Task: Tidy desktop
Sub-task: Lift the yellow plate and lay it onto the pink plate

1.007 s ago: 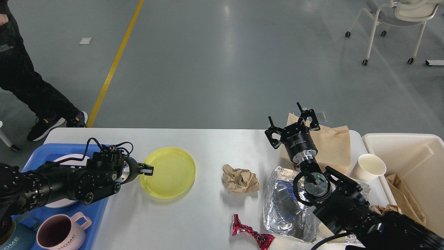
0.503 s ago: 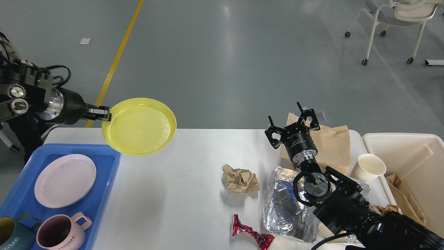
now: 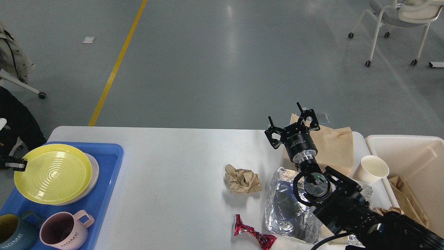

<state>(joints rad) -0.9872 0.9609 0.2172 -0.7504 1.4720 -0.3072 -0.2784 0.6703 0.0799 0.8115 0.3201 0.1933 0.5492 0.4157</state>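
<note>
The white desktop (image 3: 173, 166) fills the lower part of the head view. My left gripper (image 3: 20, 164) shows only at the far left edge and is shut on the rim of a yellow plate (image 3: 52, 173). It holds the plate over a white plate (image 3: 94, 173) in the blue tray (image 3: 107, 152). My right gripper (image 3: 293, 121) is open and empty, raised over a brown paper bag (image 3: 333, 146) at the back right. On the desktop lie a crumpled brown paper (image 3: 242, 178), a foil sheet (image 3: 288, 208), a red wrapper (image 3: 253, 236) and a paper cup (image 3: 373, 168).
A pink mug (image 3: 62, 231) and a teal mug (image 3: 14, 232) stand in the tray's front. A cream-white bin (image 3: 409, 152) holding brown paper stands at the table's right end. A chair (image 3: 399, 21) stands far back right on the floor.
My left gripper lifted the yellow plate off the desktop's middle, swung it left and lowered it over the white plate in the blue tray. The right arm has not moved.
</note>
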